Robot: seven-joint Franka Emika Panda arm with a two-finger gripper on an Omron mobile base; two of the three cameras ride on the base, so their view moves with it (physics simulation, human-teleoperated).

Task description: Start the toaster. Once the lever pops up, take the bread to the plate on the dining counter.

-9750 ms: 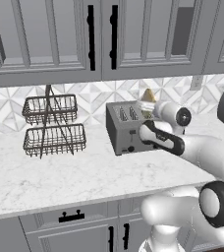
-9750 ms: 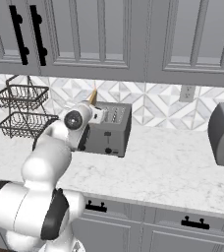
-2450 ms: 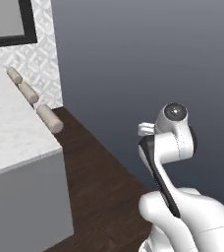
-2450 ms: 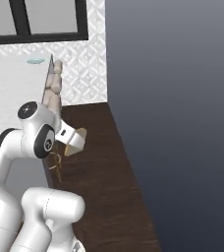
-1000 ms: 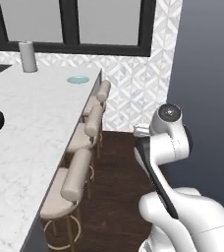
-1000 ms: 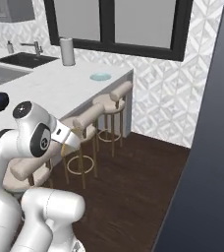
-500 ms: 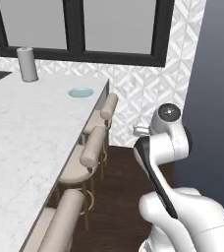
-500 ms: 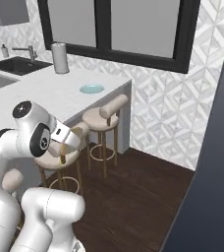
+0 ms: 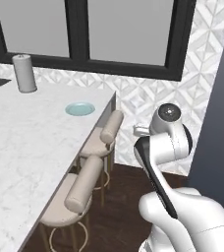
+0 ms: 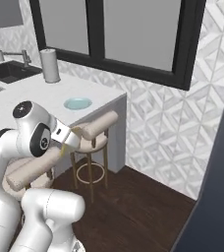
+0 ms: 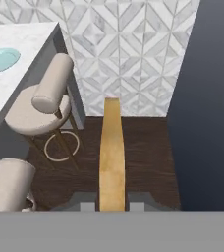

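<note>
**Bread in transit, plate in sight**

The gripper (image 11: pixel 112 205) was clamped on the bread (image 11: pixel 111 157), the slice seen edge-on between the two dark fingertips and jutting straight out ahead of the hand. In the right base view the hand and a sliver of tan slice sat tucked close to the arm's upper joint; my read is that the arm was folded in to keep the load steady and clear of furniture while the base was driving

Landmark: the plate (image 9: pixel 80 109). It lay near the far end of the dining counter (image 9: pixel 20 142), close to the edge above the stools (image 9: pixel 91 172), with a grey canister (image 9: pixel 24 73) farther back toward the window. The bread was well apart from the plate, off the counter's stool side and higher than the top, over dark floor

Judgement: carrying step under way, placement not yet begun. The next move would need the hand, already above counter height, reached across the stools to the plate
</note>
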